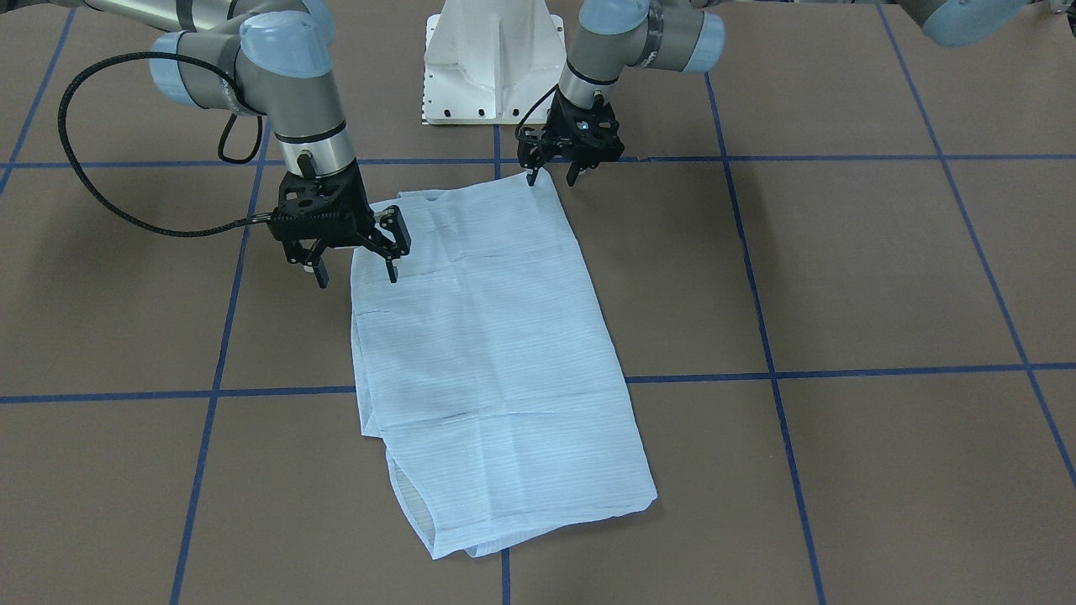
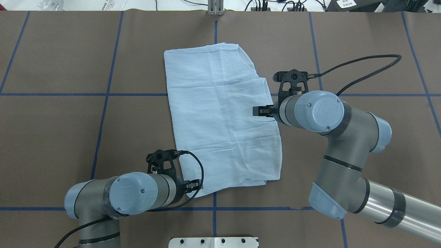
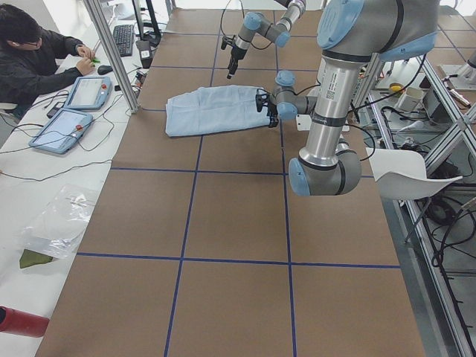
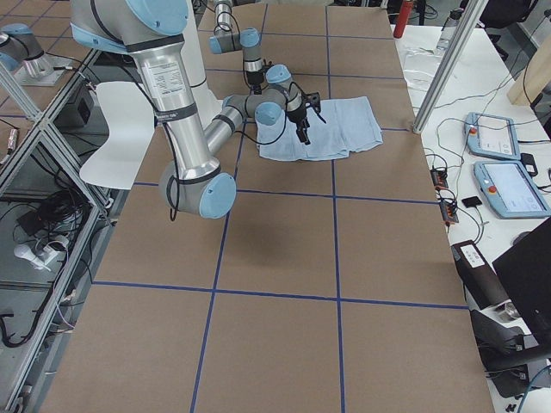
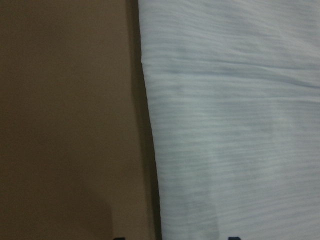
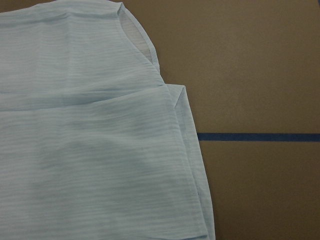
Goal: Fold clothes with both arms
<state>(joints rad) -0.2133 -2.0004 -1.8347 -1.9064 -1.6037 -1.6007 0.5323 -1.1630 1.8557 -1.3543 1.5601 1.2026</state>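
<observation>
Left gripper (image 1: 552, 179), upper centre of the front-facing view: jaws apart, pointing down. One fingertip stands at the top corner of the shirt (image 1: 496, 336), the other over bare table (image 1: 841, 277) just beside it. Contact with the cloth cannot be confirmed.

Right gripper (image 1: 356, 276), centre-left of the same view: jaws apart, pointing down. One fingertip is over the shirt's left edge, the other over bare table beside that edge. Nothing is clamped.

Left arm (image 2: 137, 194) enters the overhead view at lower left. Right arm (image 2: 344, 137) enters at lower right and reaches to the cloth's right edge.

The shirt lies flat on the table as a long folded panel. In the front-facing view it runs from upper centre down to lower centre. Its layered edges show at the left side and bottom.

The left wrist view shows cloth filling the right half and table on the left. The right wrist view shows cloth at left and a blue tape line (image 6: 260, 136) at right.

White pedestal base (image 1: 492, 63): top centre.
</observation>
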